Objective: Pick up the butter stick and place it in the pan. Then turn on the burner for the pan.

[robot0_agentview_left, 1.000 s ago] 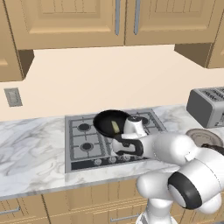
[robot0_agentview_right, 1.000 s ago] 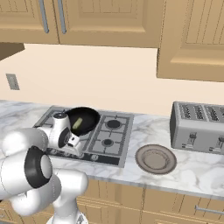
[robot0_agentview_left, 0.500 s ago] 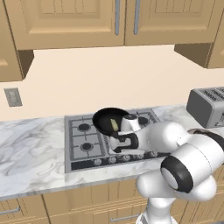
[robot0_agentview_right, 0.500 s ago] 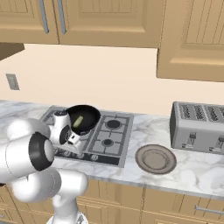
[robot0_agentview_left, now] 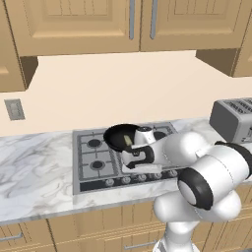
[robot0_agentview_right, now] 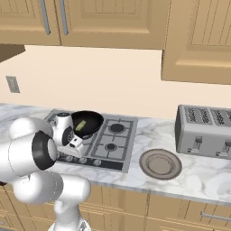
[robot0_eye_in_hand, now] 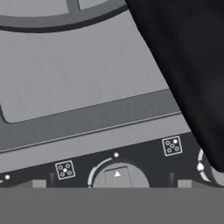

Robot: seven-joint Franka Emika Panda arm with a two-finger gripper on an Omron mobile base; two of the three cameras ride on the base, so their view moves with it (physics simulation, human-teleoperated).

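Since a second ago my arm has risen and moved a little left and farther back over the stove (robot0_agentview_left: 93, 162), and my hand now hangs just over the strip of knobs along its near edge. From the left, my gripper (robot0_agentview_left: 134, 158) sits low, in front of the pan (robot0_agentview_left: 120, 136), pointing down at that front panel. The pan rests on a rear burner, and the butter stick (robot0_agentview_left: 128, 141) lies inside it as a pale sliver against the black; from the right I see the same pale block in the pan (robot0_agentview_right: 86, 122), the butter stick (robot0_agentview_right: 79, 127) near its front rim. Looking along my hand, a round knob (robot0_eye_in_hand: 117, 177) with a small white triangle sits dead centre at the bottom, flanked by little burner-dot squares, with the pan's handle (robot0_eye_in_hand: 183, 65) crossing as a broad dark shape on the right. My fingertips are hard to make out here, so I cannot tell whether my claw is apart or together. A grey-brown plate (robot0_agentview_right: 160, 163) and a toaster (robot0_agentview_right: 203, 131) stand off to the right on the marble counter (robot0_agentview_right: 198, 173).
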